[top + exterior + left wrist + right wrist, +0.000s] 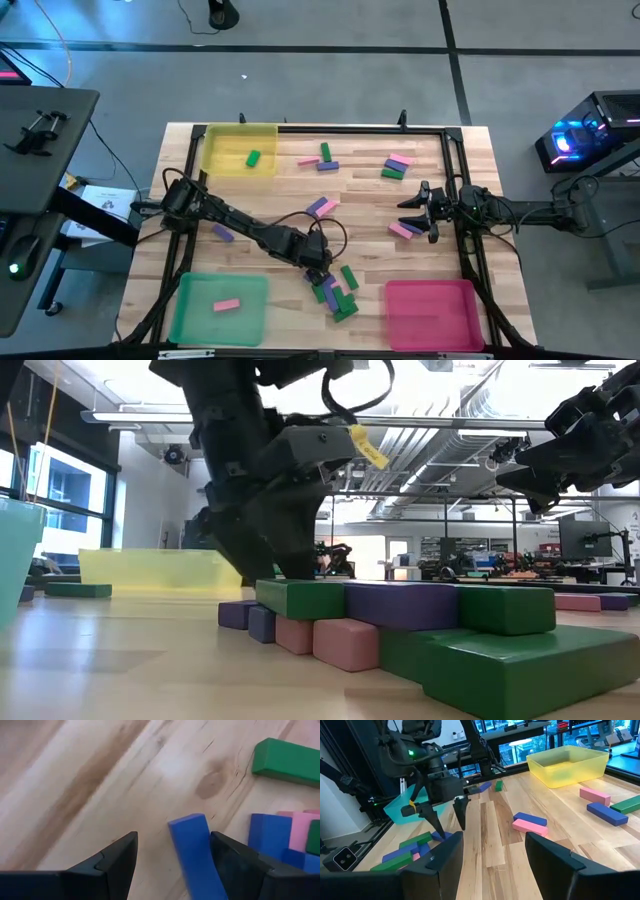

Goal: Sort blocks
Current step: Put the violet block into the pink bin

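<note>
So my left gripper (pixel 318 272) is down at the table (pixel 300 195), fingers spread wide, right at the top edge of the block pile (pixel 335 292) near the front middle. In my left wrist view one purple-blue block (pixel 195 852) sits between my two fingers (pixel 117 862), close against one of them with bare wood between it and the other. Nothing is gripped, the block just lies flat on the wood. Just past it are more purple-blue, pink and green blocks bunched together, so that side is crowded; the other side is plain open tabletop.

My right gripper (pixel 428 210) hangs above the table on the right side, fingers also apart and empty, with a pink block (pixel 400 230) just beside it.

The rest of the blocks are scattered: a pair near the table's middle (pixel 321 206), a few up toward the back edge, and one purple-blue one (pixel 222 233) by my left arm. The yellow tray (pixel 218 140) at the back left has one green block in it, the green tray (pixel 190 300) at the front left has one pink block, and the pink tray (pixel 430 312) at the front right sits just right of the pile. Lots of free wood between pile and green tray.
</note>
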{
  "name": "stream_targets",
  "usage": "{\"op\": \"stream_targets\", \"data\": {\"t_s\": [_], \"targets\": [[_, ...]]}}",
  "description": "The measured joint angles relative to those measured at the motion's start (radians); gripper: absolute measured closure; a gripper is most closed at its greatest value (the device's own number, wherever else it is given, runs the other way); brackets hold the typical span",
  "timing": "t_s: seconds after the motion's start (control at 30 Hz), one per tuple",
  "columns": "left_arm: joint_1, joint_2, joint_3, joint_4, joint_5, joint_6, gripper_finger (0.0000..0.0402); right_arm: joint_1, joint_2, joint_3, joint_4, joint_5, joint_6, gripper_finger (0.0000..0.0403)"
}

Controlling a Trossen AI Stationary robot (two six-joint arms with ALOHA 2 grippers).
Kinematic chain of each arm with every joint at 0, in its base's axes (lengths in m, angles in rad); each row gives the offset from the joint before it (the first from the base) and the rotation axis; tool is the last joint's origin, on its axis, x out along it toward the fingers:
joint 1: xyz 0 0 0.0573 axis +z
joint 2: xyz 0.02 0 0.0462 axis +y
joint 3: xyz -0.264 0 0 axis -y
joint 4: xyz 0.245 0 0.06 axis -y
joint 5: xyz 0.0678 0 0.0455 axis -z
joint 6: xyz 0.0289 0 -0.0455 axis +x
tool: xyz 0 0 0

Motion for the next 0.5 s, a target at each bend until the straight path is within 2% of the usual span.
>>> {"op": "stream_targets", "data": {"t_s": [0.17,0.5], "targets": [[0.005,-0.005,-0.05,0.074,0.038,-0.036,0.0166,0.0,0.0,0.0,0.0,0.0,0.0,0.0204],[0.029,-0.005,-0.054,0.068,0.088,0.032,0.0181,0.0,0.0,0.0,0.0,0.0,0.0,0.0204]]}}
